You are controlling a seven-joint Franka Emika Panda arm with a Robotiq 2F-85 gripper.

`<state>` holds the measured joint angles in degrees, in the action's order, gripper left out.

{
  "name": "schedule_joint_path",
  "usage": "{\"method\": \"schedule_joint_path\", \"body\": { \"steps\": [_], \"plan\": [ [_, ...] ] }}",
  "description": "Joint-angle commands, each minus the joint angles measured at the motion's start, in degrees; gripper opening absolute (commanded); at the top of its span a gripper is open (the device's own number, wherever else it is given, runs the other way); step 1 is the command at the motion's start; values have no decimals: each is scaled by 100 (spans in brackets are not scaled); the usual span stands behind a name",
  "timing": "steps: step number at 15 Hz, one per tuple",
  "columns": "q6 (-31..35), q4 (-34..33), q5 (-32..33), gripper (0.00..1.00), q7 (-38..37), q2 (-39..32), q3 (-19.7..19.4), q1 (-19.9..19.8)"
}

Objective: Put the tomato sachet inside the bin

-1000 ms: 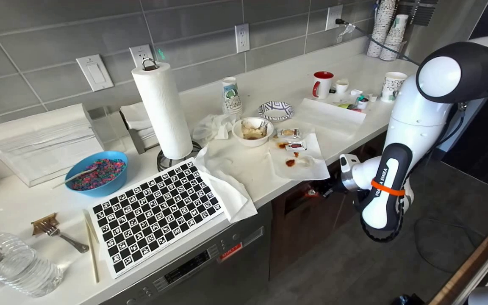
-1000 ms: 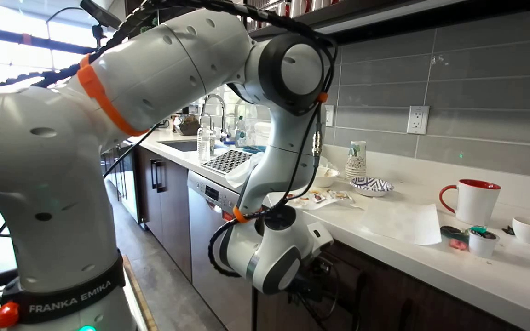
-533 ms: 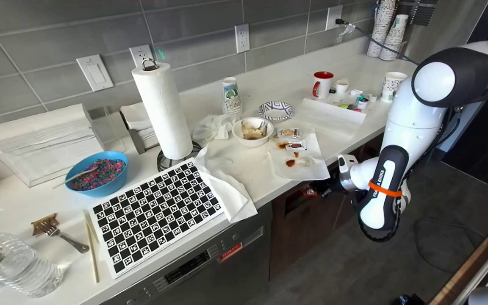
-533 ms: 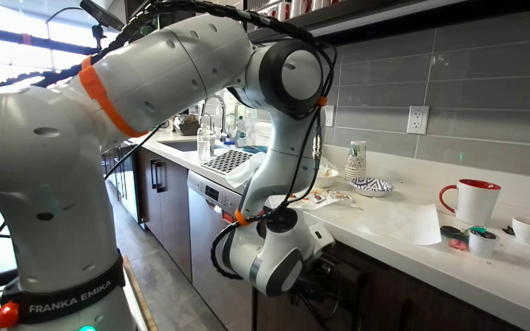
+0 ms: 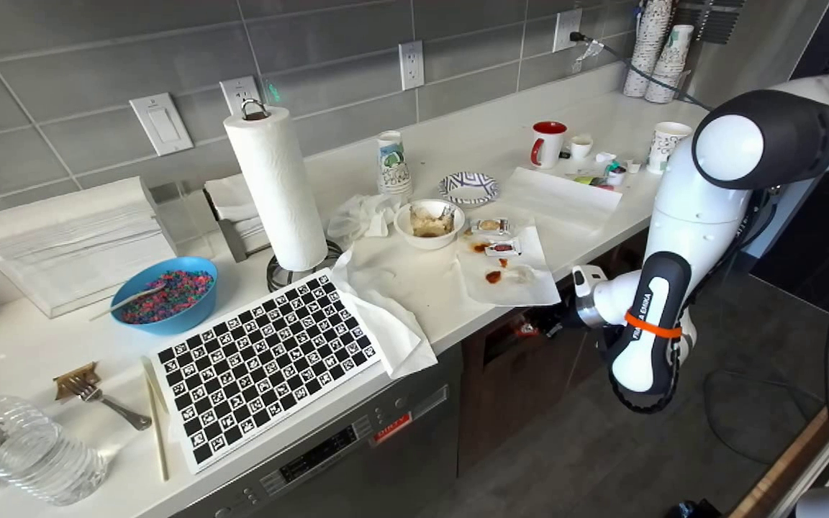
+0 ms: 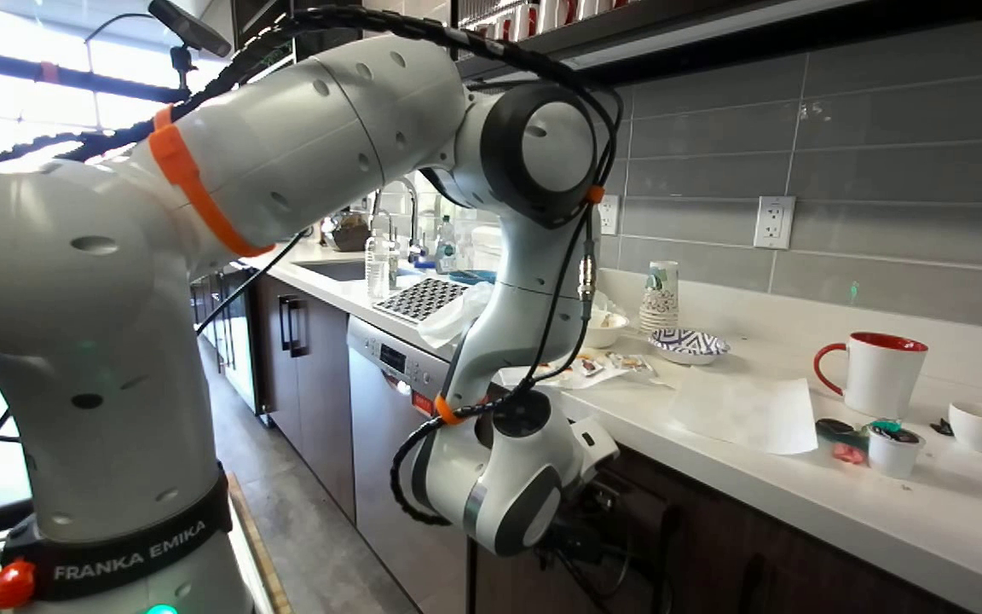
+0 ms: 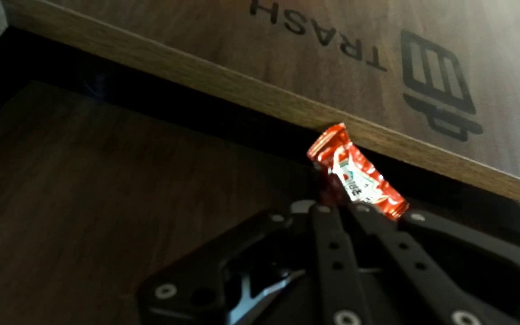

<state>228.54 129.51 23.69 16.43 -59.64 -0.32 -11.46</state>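
Note:
The tomato sachet [image 7: 357, 174] is a red packet with a white label, held tilted at my fingertips in the wrist view. A small red patch of it [image 5: 527, 329] shows in an exterior view, below the counter edge. My gripper [image 7: 336, 198] is shut on the sachet. The bin's wooden panel [image 7: 318, 40] carries the word TRASH and a bin symbol, upside down in the wrist view. A dark slot [image 7: 188, 106] runs along the panel's edge, and the sachet's upper end overlaps that edge. I cannot tell whether the sachet is inside the slot. The bin's inside is too dark to see.
The counter edge [image 5: 565, 277] overhangs just above the gripper. A stained paper sheet [image 5: 486, 288] with opened packets [image 5: 503, 248] lies on the counter there. A white bowl [image 5: 429, 223] and a red-and-white mug [image 6: 883, 375] stand farther back. The dishwasher [image 5: 357, 446] is beside the cabinet.
The arm's elbow has sunk and shifted a little to the left in an exterior view. The gripper and sachet have moved only very slightly, and the sachet stays held.

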Motion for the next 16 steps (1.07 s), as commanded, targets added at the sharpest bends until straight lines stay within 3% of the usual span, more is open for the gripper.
{"method": "schedule_joint_path", "body": {
  "steps": [1, 12, 16],
  "plan": [
    [172, -464, -34, 0, 10, -237, -167, 335],
    [416, -489, -1030, 0, 744, -359, -759, 1483],
    [373, -528, -1153, 0, 805, -367, -851, 1709]
  ]
}}
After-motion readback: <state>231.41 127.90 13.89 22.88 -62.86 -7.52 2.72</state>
